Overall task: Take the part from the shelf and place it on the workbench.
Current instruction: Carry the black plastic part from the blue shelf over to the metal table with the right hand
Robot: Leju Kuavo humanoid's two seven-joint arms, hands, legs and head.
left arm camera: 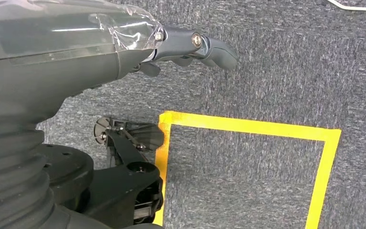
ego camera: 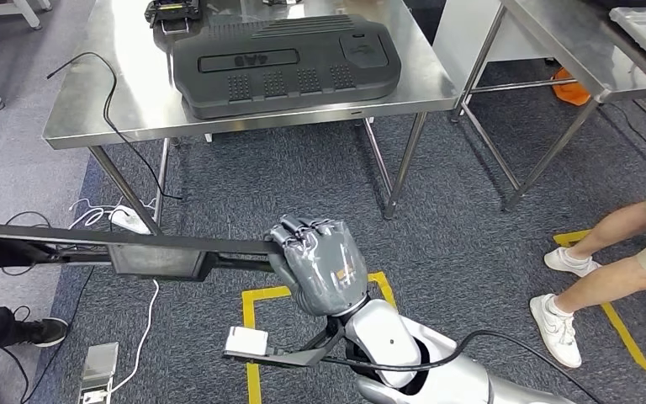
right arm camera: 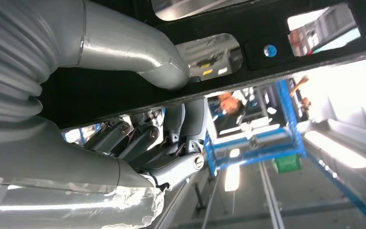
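Industrial workshop or robot test floor

Stainless-steel worktops (ego camera: 135, 101) stand on grey carpet (ego camera: 471, 244) marked with yellow tape squares (left arm camera: 248, 128); loose cables and a power strip (ego camera: 130, 220) lie about, with blue racking (right arm camera: 267, 143) nearby.

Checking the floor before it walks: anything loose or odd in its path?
Yes. A white power strip and loose cables lie on the carpet beside the workbench leg, ahead of the right hand holding the flat black part. Possible trip hazard.

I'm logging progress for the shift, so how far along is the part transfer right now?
Done: the part is off the shelf, gripped by the right hand. In hand: carrying it above the carpet, facing the workbench. Left: setting it down on the bench, where a black cover already lies.
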